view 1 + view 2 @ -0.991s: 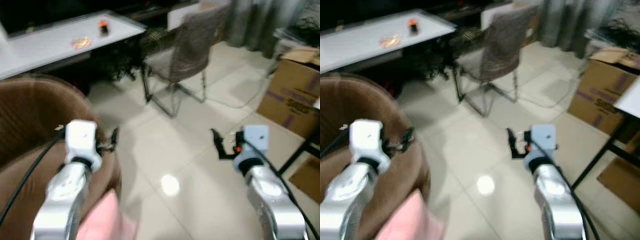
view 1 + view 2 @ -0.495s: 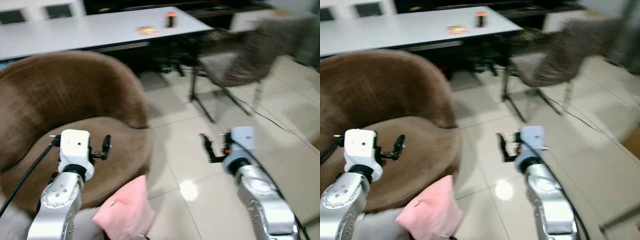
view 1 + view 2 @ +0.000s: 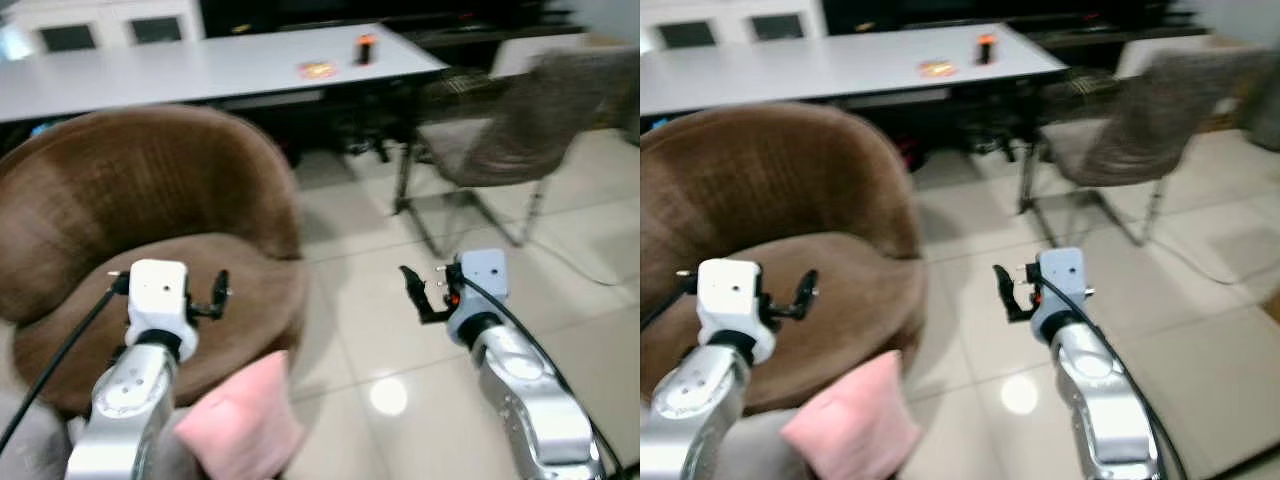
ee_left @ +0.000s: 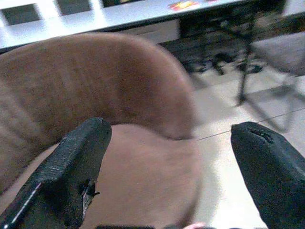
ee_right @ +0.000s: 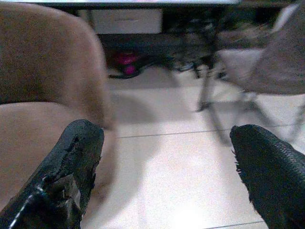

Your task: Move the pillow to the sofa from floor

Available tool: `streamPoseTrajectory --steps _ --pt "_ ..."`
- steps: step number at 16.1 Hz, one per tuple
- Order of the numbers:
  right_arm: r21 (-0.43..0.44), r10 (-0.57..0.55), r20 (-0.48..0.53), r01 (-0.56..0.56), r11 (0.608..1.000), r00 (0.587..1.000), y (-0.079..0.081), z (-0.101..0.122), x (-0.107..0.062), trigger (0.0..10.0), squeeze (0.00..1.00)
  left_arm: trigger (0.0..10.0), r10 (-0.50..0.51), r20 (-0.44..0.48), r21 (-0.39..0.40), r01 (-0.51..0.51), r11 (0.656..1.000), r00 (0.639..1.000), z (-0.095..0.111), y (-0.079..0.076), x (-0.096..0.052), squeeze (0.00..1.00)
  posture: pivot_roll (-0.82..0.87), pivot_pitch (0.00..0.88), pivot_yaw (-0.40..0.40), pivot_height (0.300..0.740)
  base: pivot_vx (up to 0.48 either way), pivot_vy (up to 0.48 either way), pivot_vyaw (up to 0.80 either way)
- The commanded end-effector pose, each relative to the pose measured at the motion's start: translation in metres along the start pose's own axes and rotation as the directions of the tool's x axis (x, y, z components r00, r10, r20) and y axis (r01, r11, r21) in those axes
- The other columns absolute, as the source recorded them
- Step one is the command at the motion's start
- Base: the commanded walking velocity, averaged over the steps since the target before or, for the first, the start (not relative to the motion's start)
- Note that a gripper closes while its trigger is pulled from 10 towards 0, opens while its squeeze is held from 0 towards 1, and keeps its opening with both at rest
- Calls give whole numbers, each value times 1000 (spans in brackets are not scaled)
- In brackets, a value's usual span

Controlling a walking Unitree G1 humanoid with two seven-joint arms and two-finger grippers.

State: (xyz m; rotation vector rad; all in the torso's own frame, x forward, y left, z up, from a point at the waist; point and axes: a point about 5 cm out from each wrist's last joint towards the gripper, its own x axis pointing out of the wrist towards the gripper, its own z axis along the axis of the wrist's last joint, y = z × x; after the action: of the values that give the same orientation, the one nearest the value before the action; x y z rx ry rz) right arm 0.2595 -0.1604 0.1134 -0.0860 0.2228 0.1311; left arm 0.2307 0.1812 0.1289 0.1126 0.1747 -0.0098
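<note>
The two head views look forward and down from above both arms, a small sideways step apart. Both take in the brown sofa [image 3: 150, 230], the white worktop [image 3: 200, 65] behind it, the grey chair [image 3: 1140, 120] and the tiled floor [image 3: 380, 300].

The left wrist view looks along its own claw [image 4: 167, 162], its two fingers wide apart at the frame's edges, close over the sofa seat and facing the sofa back, with the worktop beyond.

The right wrist view looks along the right claw [image 5: 167, 167], high above the floor, sofa edge beside one finger, chair legs beyond the other. Both wrist views share the sofa.
</note>
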Motion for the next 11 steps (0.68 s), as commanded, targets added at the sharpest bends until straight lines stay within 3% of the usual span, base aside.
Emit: streamPoseTrajectory --steps 1,2,5,6,7,8,11 --pt "-48 -13 102 18 999 995 1 18 3 10000 0 10000 27 18 21 -28 999 999 5 5 -2 0 -34 0 7 740 0 -379 0" --pt "-49 -20 170 29 998 985 -1 25 4 10000 0 10000 25 27 42 -26 999 999 6 5 -3 0 -34 0 6 740 0 -341 0" --pt "6 -8 143 7 1000 990 0 21 3 10000 0 10000 33 49 37 -35 999 998 8 4 -3 0 -29 0 3 740 0 0 0" --pt "55 41 116 -48 997 992 5 18 2 10000 0 10000 32 59 35 -34 999 998 10 4 -3 0 -26 0 2 740 0 0 0" --pt "37 77 138 -83 996 987 12 18 -1 10000 0 10000 36 66 43 -39 998 997 12 4 -4 0 -22 0 1 740 0 0 0" --pt "-37 114 140 -110 993 984 17 17 -1 10000 0 10000 40 62 45 -43 998 997 11 5 -4 0 -21 0 0 740 0 0 0" --pt "18 83 123 -86 996 989 13 13 1 10000 0 10000 45 49 20 -46 999 998 10 6 -4 0 -17 0 -1 740 0 0 800"
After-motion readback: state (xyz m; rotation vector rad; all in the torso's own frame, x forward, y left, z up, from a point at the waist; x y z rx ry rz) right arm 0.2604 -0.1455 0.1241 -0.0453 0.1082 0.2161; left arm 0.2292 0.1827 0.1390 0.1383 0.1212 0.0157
